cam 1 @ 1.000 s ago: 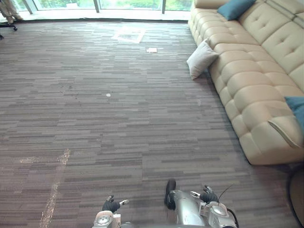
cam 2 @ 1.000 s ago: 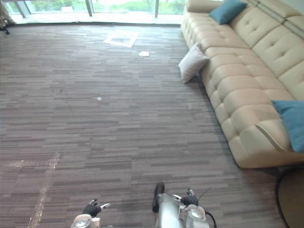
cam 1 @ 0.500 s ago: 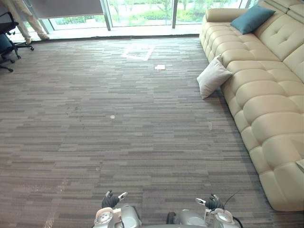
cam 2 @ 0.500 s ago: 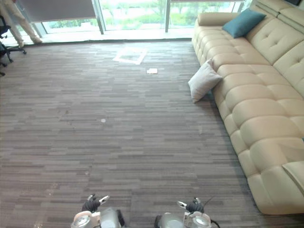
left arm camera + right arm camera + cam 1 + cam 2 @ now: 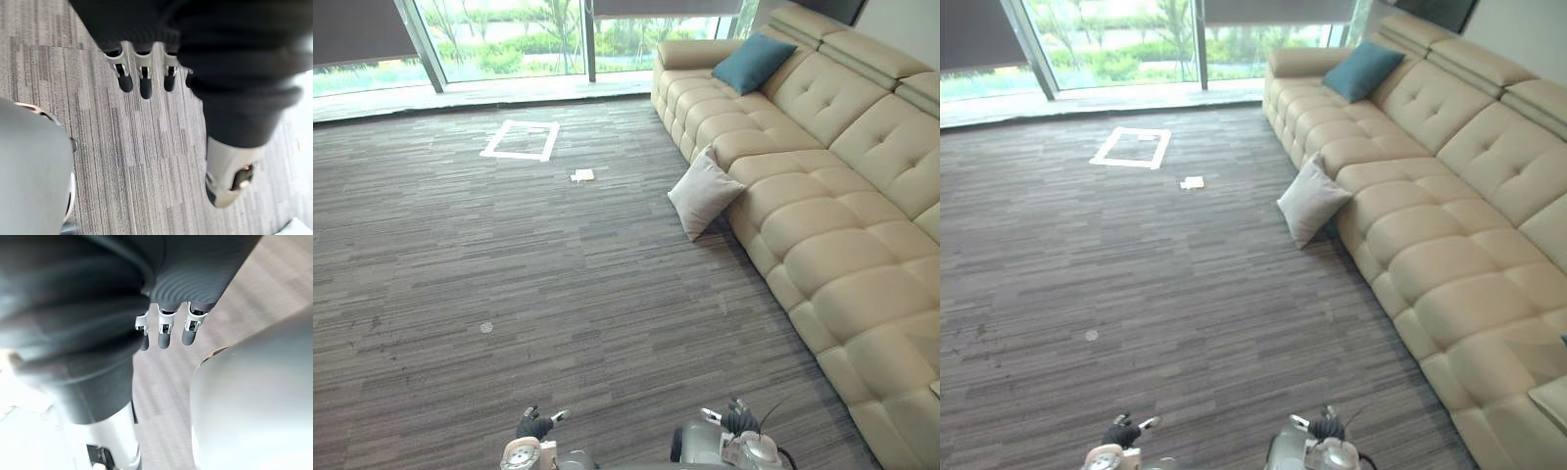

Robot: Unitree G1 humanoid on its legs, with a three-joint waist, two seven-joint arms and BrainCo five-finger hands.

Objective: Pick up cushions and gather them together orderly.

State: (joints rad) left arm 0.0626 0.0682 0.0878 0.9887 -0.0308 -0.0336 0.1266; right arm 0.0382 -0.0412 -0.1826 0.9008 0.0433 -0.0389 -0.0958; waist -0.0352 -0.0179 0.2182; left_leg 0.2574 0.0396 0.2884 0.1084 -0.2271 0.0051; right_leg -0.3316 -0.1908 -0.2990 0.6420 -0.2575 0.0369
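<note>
We were mid-approach, left hand (image 5: 536,427) and right hand (image 5: 736,419) loose-fingered and empty, grey cushion (image 5: 703,192) on the floor (image 5: 509,255) against the sofa (image 5: 822,215), teal cushion (image 5: 753,62) up on it, so next we needed to walk closer.

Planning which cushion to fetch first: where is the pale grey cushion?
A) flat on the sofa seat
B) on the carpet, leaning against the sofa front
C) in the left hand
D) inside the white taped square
B: the pale grey cushion stands on the carpet, tilted against the front of the sofa.
</note>
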